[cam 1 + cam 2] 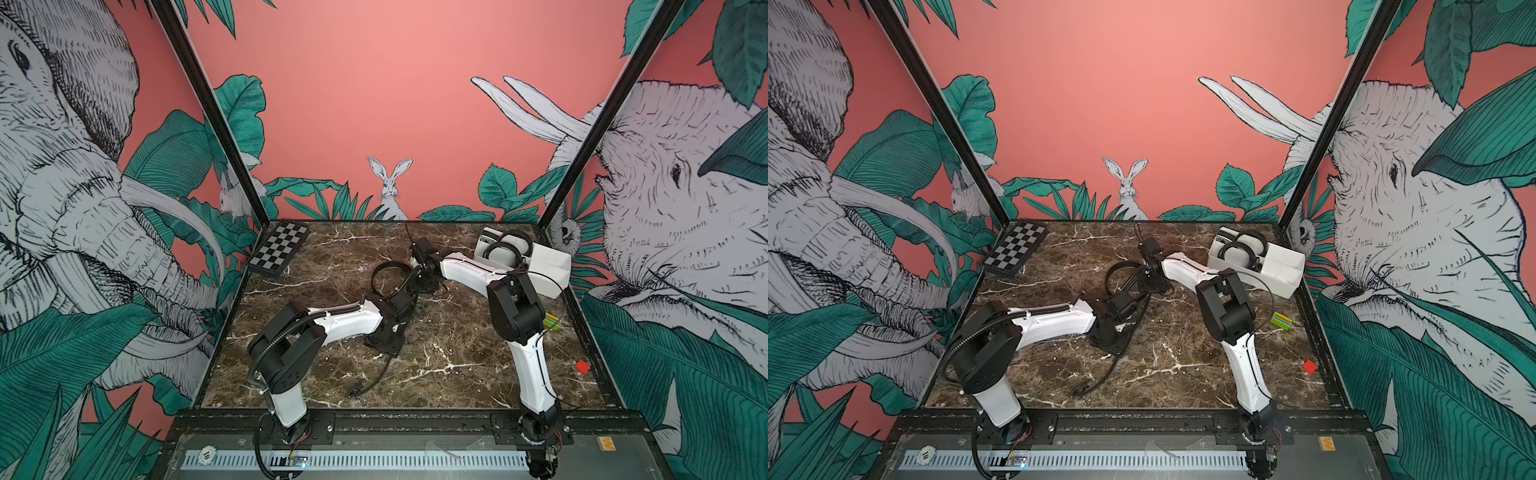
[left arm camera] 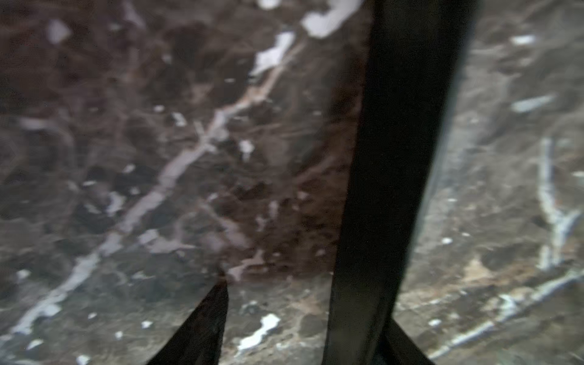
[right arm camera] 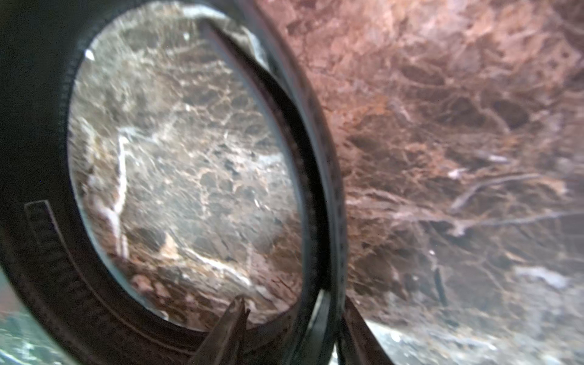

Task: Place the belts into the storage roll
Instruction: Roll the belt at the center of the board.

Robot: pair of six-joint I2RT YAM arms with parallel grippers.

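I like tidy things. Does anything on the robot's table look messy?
Yes. One belt sprawls loose across the marble table, partly curled into a loop, with one end trailing toward the front edge. The two other belts sit coiled in the white box.

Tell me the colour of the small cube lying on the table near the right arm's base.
Red. The cube shows best in a top view.

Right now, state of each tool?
Left tool: open, belt between its jaws, ungripped.
Right tool: straddles the belt coil; clamped or not, cannot tell.
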